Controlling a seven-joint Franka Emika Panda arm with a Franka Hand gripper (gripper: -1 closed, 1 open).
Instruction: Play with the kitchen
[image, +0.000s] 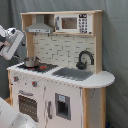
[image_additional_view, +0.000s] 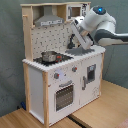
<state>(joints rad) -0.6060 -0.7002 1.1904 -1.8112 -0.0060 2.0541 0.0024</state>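
Observation:
The kitchen (image: 60, 95) is a white and light-wood toy set that shows in both exterior views. It has a red-ringed hob (image: 42, 66), a grey sink (image: 75, 73), a black faucet (image: 85, 57), a hood (image: 40, 27), a microwave (image: 72, 22) and an oven door (image: 27, 105). A small metal pot (image_additional_view: 49, 56) stands on the hob. In the second exterior view my gripper (image_additional_view: 76, 36) hangs in front of the kitchen, touching nothing I can see. In the first exterior view my arm's white hand (image: 11, 42) is at the left edge, level with the backsplash.
The kitchen (image_additional_view: 65, 85) stands on a wooden tabletop (image_additional_view: 100, 107) before a grey curtain. My arm (image_additional_view: 102, 27) reaches in from the second exterior view's right. A white rounded shape (image: 10, 117) fills the first exterior view's lower left corner.

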